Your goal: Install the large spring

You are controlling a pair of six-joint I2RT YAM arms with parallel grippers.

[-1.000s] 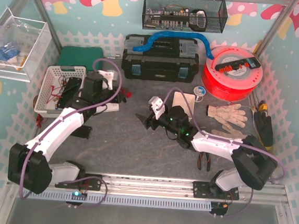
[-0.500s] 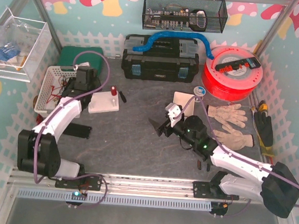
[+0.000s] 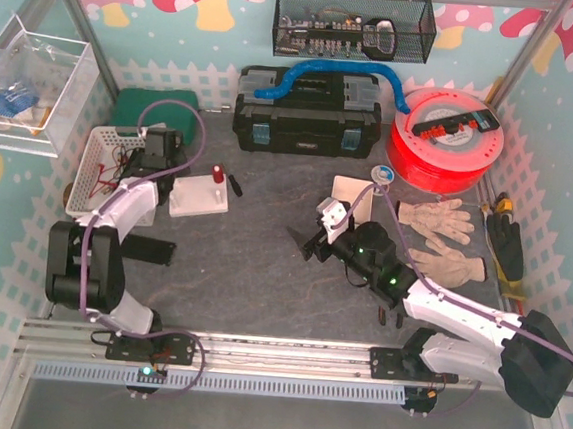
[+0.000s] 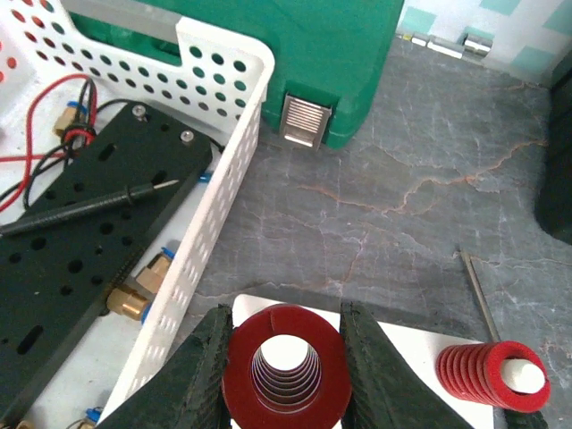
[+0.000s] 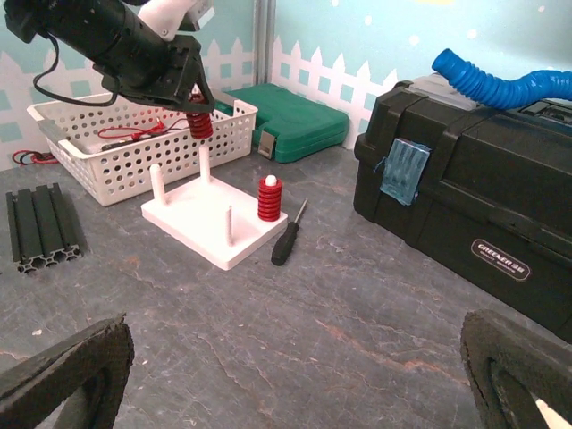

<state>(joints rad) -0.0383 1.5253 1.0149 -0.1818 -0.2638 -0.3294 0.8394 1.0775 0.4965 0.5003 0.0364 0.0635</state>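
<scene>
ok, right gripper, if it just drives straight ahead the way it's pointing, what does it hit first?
Probably the small screwdriver lying on the table, with the white peg base close beside it. Bare table before that; depth is hard to judge.

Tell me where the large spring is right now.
In the left wrist view the large spring sits clamped in the left end effector, above the white peg base, beside the white basket.

One large spring (image 4: 285, 366), one short red spring (image 4: 487, 375), one white basket (image 4: 234, 143), one toolbox (image 3: 304, 126), two gloves (image 3: 435, 218)
</scene>
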